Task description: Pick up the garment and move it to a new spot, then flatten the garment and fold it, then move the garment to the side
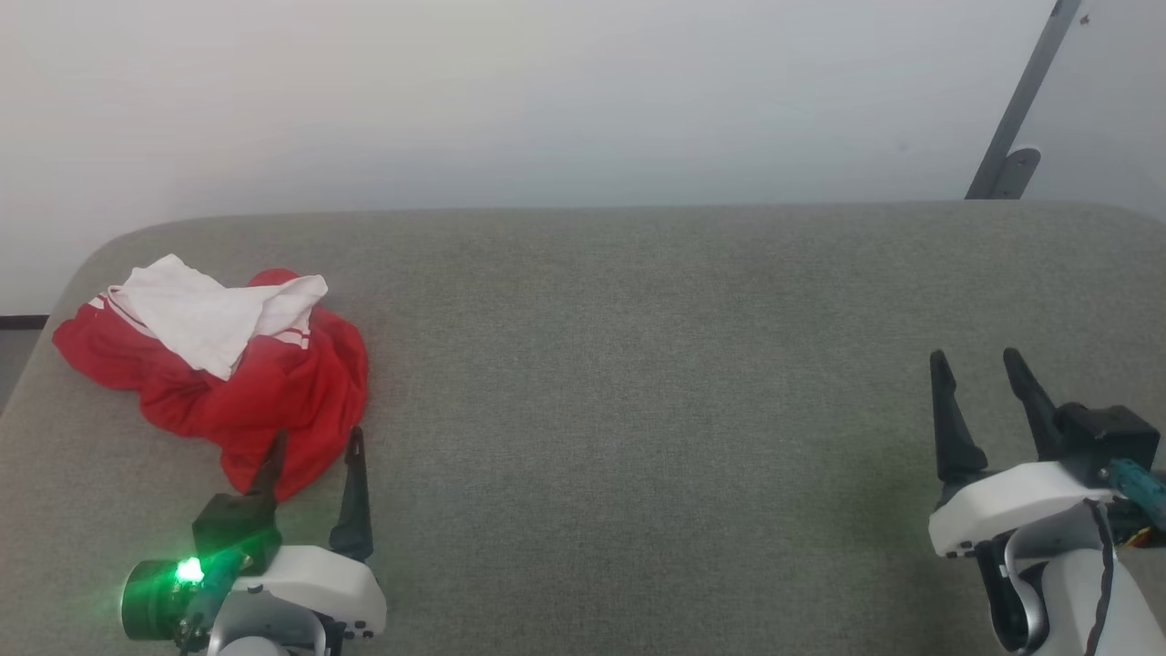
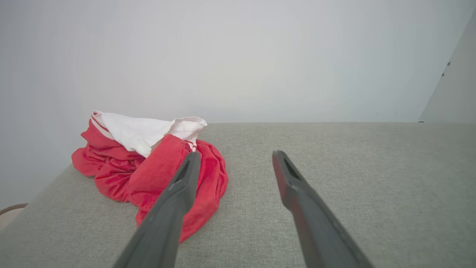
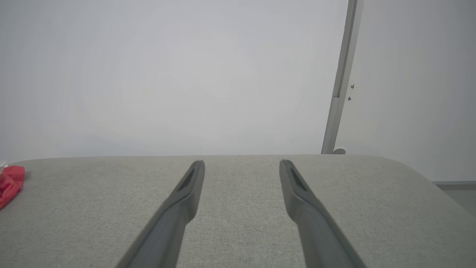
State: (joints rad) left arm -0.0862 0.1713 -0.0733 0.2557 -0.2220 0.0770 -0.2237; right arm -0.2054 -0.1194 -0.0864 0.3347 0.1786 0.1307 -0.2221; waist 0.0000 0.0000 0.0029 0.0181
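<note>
Left gripper [image 1: 316, 435] is raised at my near left, fingers apart, nothing between them. Green light [image 1: 189, 571] lit on its wrist. One of its fingers crosses the near edge of the garment [image 1: 255, 392]; I cannot tell whether it touches. Garment lies crumpled in a heap at the far left of the grey surface [image 1: 638, 364], close to the left edge. Red cloth below, white sleeve folded over the top, striped trim showing. Right gripper [image 1: 974, 355] at my near right, fingers apart and empty, well apart from the garment. White wall [image 1: 547, 91] behind. Grey post [image 1: 1020, 100] leans at far right.
</note>
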